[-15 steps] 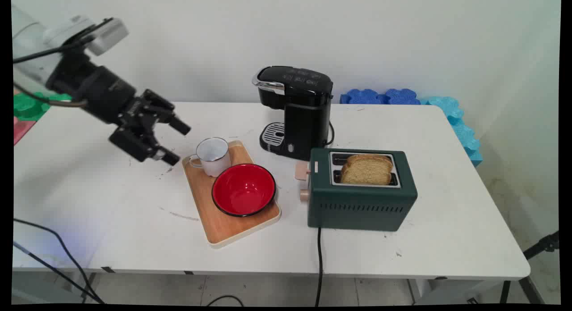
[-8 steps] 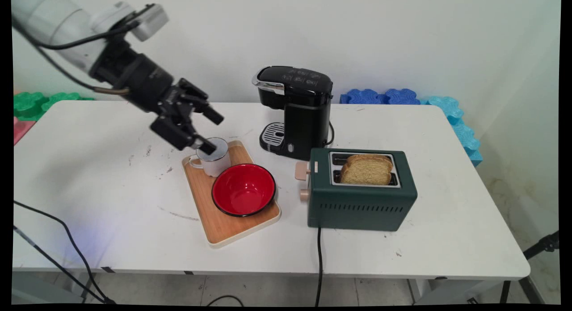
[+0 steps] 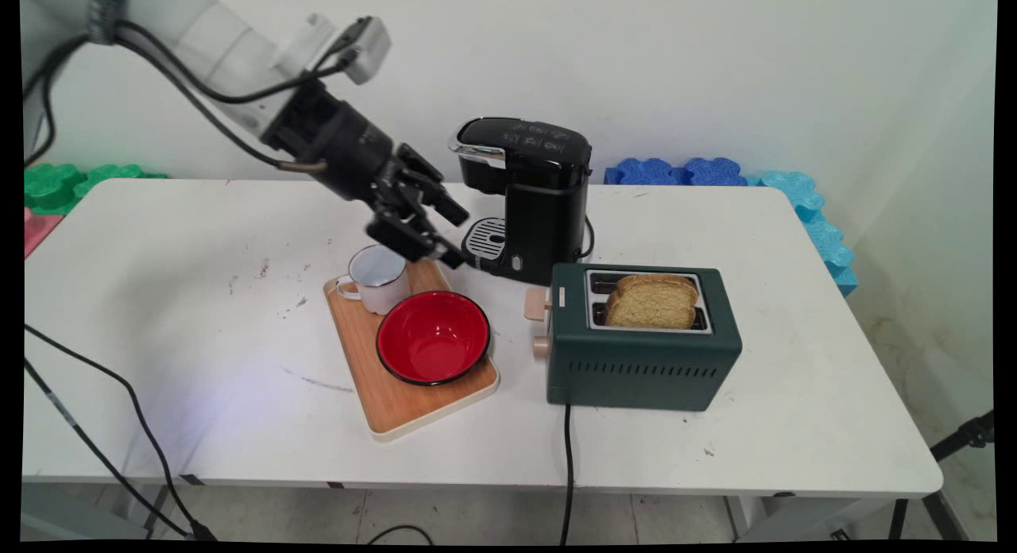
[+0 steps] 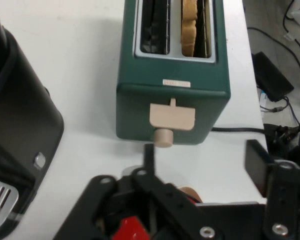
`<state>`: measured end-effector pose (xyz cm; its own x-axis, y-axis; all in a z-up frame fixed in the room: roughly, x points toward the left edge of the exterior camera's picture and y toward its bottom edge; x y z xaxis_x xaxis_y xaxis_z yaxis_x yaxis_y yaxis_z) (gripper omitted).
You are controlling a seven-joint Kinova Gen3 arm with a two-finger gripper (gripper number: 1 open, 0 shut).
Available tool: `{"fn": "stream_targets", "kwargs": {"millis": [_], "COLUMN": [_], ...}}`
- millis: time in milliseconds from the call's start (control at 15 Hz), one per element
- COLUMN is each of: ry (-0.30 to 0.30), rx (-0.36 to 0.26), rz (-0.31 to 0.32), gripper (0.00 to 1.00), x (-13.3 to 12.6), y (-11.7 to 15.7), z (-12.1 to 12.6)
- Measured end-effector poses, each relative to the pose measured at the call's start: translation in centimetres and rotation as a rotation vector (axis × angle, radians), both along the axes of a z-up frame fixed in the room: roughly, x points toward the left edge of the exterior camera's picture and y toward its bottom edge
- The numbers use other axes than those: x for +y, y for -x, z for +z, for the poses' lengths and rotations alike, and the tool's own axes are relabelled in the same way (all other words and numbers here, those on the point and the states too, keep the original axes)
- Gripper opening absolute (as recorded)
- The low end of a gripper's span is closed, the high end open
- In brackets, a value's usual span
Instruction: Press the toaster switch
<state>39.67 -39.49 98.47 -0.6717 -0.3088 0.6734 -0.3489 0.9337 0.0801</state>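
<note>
My gripper point(image 3: 457, 238) hangs open and empty above the far end of the wooden tray point(image 3: 405, 406), between the white mug point(image 3: 380, 276) and the black coffee maker point(image 3: 532, 195). It touches nothing; the mug is just left of and below it. A red bowl point(image 3: 433, 337) sits on the tray in front of the mug. In the hand view the gripper point(image 4: 202, 162) points at the green toaster point(image 4: 172, 100), whose beige lever point(image 4: 172, 117) and knob point(image 4: 163, 137) face me. A slice of bread point(image 4: 190, 25) stands in one slot.
The toaster point(image 3: 643, 354) with its bread point(image 3: 651, 301) stands right of the tray, its black cord running off the front edge. Blue foam blocks point(image 3: 675, 172) line the back right and green ones point(image 3: 56, 183) the back left. Black cables hang at the left.
The arm has swung right, from left of the tray, over the mug, to beside the coffee maker. The gripper has stayed open and empty.
</note>
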Motion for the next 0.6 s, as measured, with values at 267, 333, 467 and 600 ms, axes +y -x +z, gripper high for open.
{"fn": "stream_targets", "kwargs": {"millis": [267, 333, 467, 600], "ry": [0.002, 0.001, -0.002, -0.006], "rx": [-0.009, -0.012, -0.017, -0.022], "rz": [-0.007, -0.01, -0.015, -0.018], "gripper": [0.0, 0.0, 0.0, 0.0], "x": [-0.9, -1.1, -1.3, -1.5], "y": [1.8, 2.3, 3.1, 3.9], "z": [-1.1, -1.4, -2.1, -2.8]}}
